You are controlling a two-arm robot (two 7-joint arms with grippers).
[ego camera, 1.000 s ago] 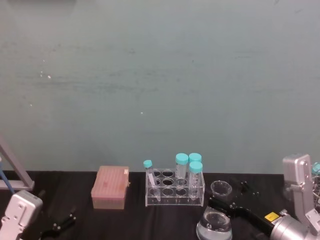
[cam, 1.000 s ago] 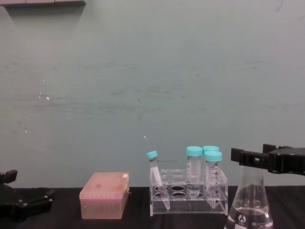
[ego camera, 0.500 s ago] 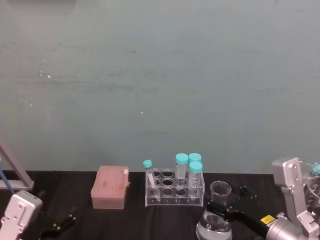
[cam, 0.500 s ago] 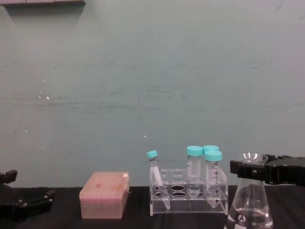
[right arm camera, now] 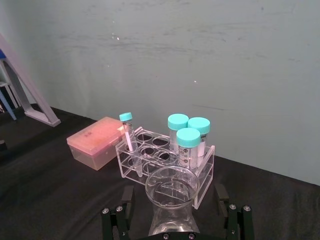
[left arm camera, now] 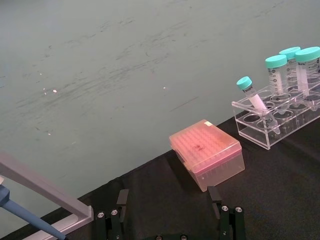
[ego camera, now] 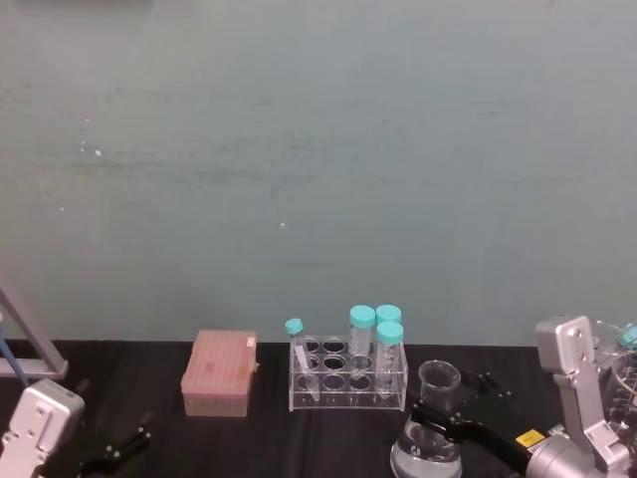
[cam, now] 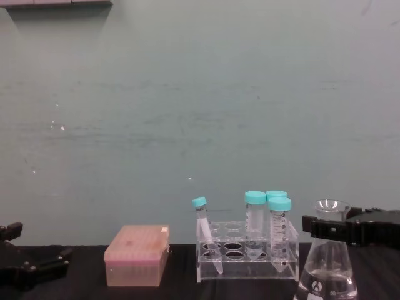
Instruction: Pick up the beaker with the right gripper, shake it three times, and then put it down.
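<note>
**Right gripper straddling the beaker's neck, grasp not yet closed**

The beaker (cam: 327,275) is near the bench's front right corner, just right of the tube rack (cam: 247,257), with a little clear liquid inside. The right gripper (right arm camera: 174,192) has its jaws apart on either side of the neck, seemingly clear of the glass. I judge the grasp, lift, three shakes and set-down are all left to do. The left gripper (left arm camera: 167,210) sits parked with fingers spread at the front left corner. The beaker's base is cut off, so I cannot tell whether it rests on the bench.
</note>
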